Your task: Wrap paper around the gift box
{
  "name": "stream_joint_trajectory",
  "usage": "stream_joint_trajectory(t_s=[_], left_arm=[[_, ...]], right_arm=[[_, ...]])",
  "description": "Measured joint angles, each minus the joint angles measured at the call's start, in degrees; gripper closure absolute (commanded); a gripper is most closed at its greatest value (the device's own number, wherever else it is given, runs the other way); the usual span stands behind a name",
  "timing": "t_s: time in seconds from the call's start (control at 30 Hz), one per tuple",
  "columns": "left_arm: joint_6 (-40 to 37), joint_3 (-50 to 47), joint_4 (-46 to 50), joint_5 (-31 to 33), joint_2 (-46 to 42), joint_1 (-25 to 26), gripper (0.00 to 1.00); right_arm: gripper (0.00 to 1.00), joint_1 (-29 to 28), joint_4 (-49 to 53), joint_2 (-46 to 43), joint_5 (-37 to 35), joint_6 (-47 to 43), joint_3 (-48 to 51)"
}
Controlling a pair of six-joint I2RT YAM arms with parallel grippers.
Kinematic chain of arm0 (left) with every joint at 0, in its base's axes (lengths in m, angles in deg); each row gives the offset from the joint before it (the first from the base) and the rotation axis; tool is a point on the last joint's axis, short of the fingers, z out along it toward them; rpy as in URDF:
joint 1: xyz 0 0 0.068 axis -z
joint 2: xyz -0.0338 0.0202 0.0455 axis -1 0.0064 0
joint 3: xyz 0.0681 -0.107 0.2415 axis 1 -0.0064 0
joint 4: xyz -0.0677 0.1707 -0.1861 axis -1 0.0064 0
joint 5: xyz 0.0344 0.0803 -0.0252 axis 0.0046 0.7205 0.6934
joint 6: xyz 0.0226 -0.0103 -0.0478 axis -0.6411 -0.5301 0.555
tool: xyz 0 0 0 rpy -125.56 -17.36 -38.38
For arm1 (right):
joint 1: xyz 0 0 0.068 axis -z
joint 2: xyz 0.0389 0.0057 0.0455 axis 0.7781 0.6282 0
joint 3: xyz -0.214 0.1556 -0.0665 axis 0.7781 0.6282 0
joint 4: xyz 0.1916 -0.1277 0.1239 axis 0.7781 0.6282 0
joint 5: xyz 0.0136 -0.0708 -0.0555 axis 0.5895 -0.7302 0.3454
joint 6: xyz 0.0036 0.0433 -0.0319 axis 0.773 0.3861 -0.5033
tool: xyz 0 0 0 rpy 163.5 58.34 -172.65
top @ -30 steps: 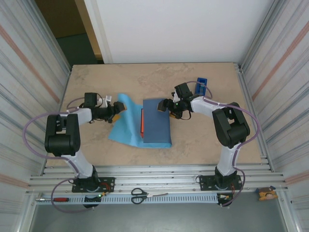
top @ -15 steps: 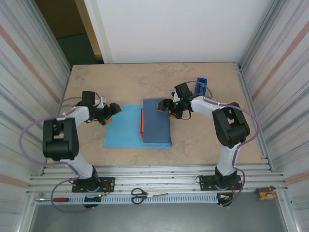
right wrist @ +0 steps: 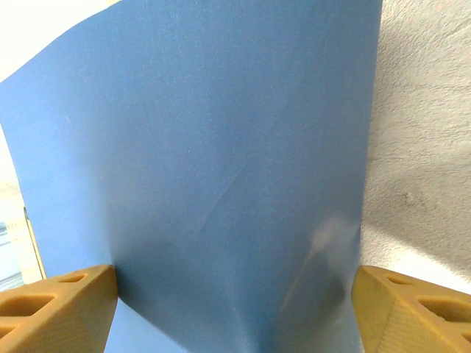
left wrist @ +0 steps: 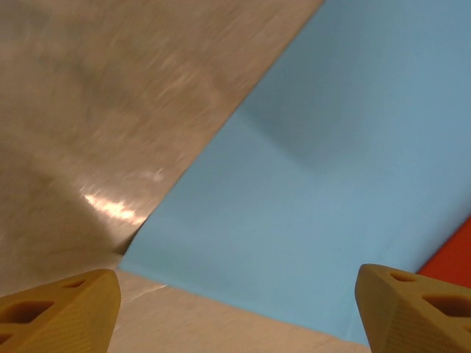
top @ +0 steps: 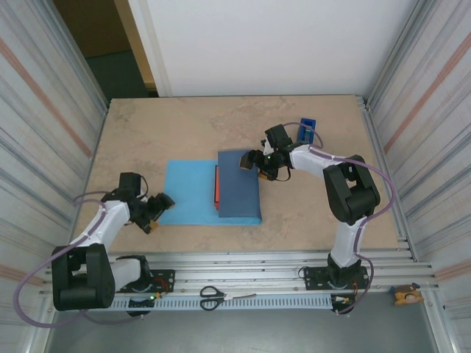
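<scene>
One gift box (top: 217,184) lies in the middle of the worktop (top: 184,125). One paper (top: 188,193) is folded over it. There are two tools. The left tool (top: 157,212), at the box's 8 o'clock, is wide open and empty. The right tool (top: 249,162), at 1 o'clock, is wide open above the fold.

Top camera high at near edge, facing down on table (top: 309,213); both wrist cameras close over paper (top: 188,195), common to all

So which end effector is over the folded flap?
The right end effector, over the paper's dark folded flap; the left end effector is beside its flat near-left corner.
</scene>
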State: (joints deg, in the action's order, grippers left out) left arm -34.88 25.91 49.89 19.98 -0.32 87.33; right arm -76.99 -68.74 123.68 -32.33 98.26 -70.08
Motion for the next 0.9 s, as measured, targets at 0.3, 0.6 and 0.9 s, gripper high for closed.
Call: stream_joint_trajectory(t_s=[0.3, 0.6, 0.9], left_arm=[[0.7, -1.4, -1.9, -1.8, 0.7, 0.0, 0.17], [0.5, -1.1, -1.9, -2.0, 2.7, -0.4, 0.26], [-0.3, -1.0, -7.0, -3.3, 3.4, -0.6, 0.36]], right_arm=[[0.19, 0.0, 0.0, 0.0, 0.0, 0.0, 0.0], [0.19, -0.1, -0.1, 0.0, -0.1, 0.0, 0.0], [0.19, -0.1, -0.1, 0.0, -0.1, 0.0, 0.0]])
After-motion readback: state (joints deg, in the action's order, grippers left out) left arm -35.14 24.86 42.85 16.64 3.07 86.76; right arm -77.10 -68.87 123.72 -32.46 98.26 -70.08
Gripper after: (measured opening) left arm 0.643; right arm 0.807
